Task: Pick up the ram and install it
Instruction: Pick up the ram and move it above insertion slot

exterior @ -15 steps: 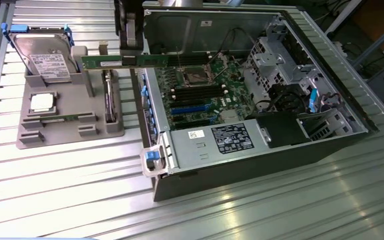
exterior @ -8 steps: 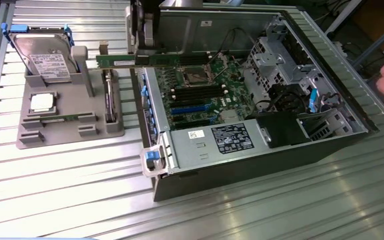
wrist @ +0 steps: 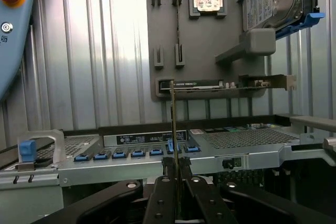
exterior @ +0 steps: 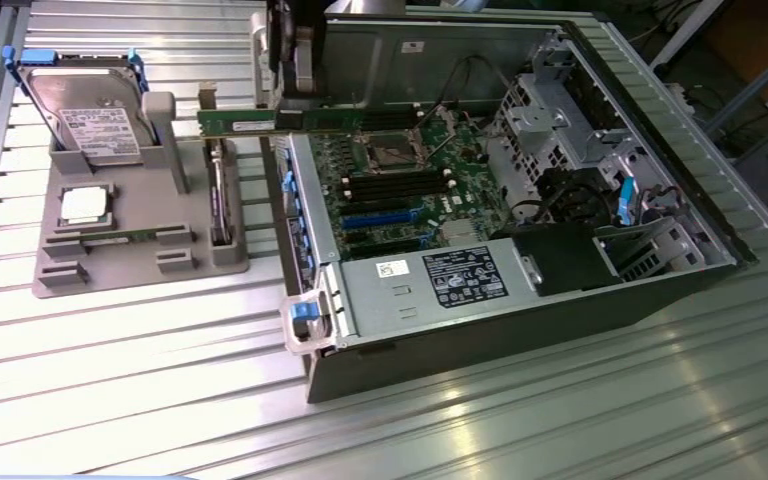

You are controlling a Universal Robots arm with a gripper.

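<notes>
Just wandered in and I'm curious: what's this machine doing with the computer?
A robot arm's gripper is shut on the ram, a thin green memory stick, holding it on edge over the edge of the open computer case. It isn't seated in the motherboard yet. The gray holder beside the case carries a hard drive and a processor chip.
</notes>
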